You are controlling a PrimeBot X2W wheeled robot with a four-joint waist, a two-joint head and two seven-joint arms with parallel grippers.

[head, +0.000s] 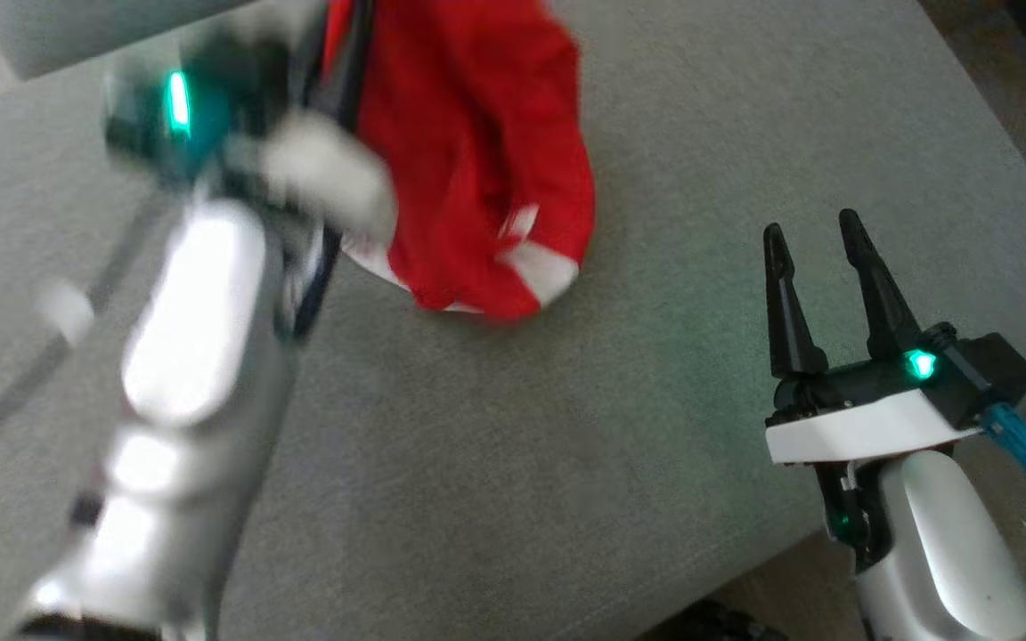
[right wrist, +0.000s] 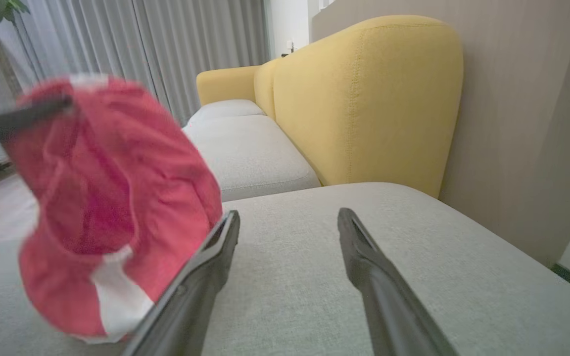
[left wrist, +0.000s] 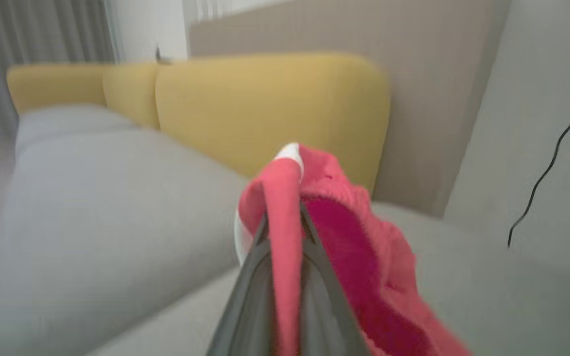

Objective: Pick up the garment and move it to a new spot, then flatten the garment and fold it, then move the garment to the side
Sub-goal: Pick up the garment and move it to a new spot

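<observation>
Clamping the red garment tight in the left gripper, dangling it over the grey cushion; right gripper nearby, spread wide apart.

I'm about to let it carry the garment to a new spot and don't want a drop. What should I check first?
1. Left gripper shut on the red garment: ok.
2. Garment hanging free of the grey cushion: cannot tell; its lower edge looks close to it.
3. Right gripper open and apart from the garment: ok.
4. Bare cushion available between garment and right gripper: ok.
5. Grip on a single edge rather than a bunch: cannot tell.
</observation>
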